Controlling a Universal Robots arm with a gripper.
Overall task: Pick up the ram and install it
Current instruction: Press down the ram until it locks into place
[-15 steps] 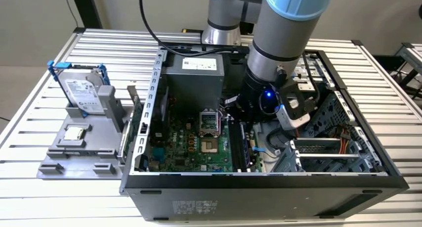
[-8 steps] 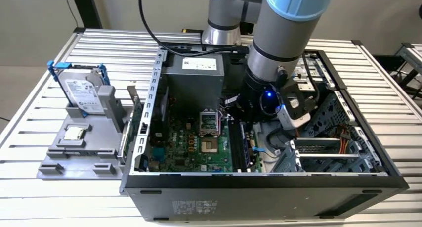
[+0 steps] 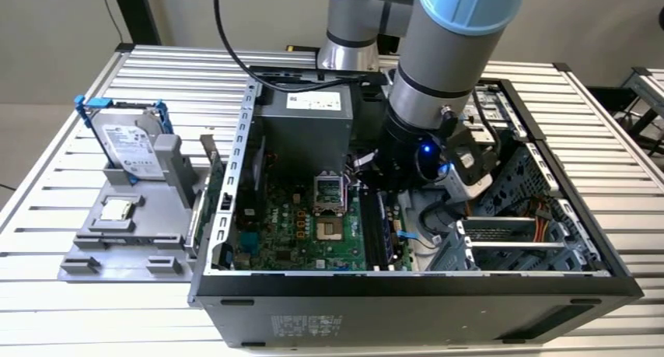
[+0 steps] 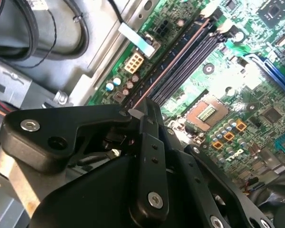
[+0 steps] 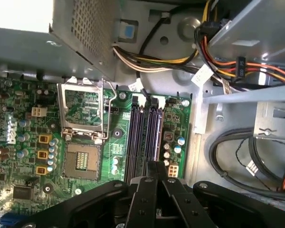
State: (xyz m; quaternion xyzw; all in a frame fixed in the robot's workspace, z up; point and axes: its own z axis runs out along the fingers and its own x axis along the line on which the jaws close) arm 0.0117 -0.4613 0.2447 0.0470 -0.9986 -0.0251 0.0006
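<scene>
Arm: I have the arm (image 3: 446,61) reaching down into the open computer case (image 3: 415,285), which lies on the slatted bench (image 3: 62,310).
Jaws: in both wrist views the gripper (image 4: 140,111) (image 5: 156,165) is closed down to a thin gap. The ram's upper edge runs out from between the jaws, so I read it as pinched.
Ram: I see the ram (image 4: 171,65) (image 5: 149,133) edge-on as a thin reddish line. It stands along one of the dark memory slots (image 5: 137,137) on the green motherboard (image 5: 118,161), beside the open CPU socket (image 5: 83,161).
Seating: I cannot tell whether it is pressed fully home.
Outside the case: toward the exterior view's left, a hard drive (image 3: 130,139) in a blue bracket stands on a grey tray (image 3: 93,264), near a small square chip (image 3: 114,209).
</scene>
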